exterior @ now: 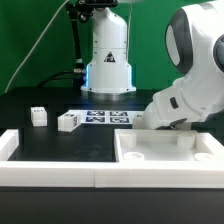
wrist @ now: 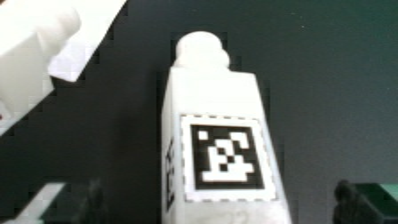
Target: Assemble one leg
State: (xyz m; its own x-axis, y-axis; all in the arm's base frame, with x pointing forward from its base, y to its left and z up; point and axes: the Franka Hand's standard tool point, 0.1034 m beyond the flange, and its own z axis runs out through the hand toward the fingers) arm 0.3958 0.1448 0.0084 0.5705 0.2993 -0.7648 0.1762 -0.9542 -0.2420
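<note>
In the wrist view a white leg (wrist: 219,140) with a black-and-white tag on its upper face and a rounded peg at its far end lies on the black table. It sits between my fingers (wrist: 64,205), with dark gaps on both sides. My gripper (wrist: 214,208) is open around it and not touching it. In the exterior view my gripper (exterior: 149,119) is low over the table behind the white panel (exterior: 165,152), and this leg is hidden by the hand. Two more legs (exterior: 38,116) (exterior: 68,121) lie on the exterior view's left.
The marker board (exterior: 104,117) lies flat behind the panel, in front of the robot base (exterior: 108,60). A white raised rim (exterior: 50,170) runs along the front edge. The white panel's edge shows beside the leg in the wrist view (wrist: 45,60).
</note>
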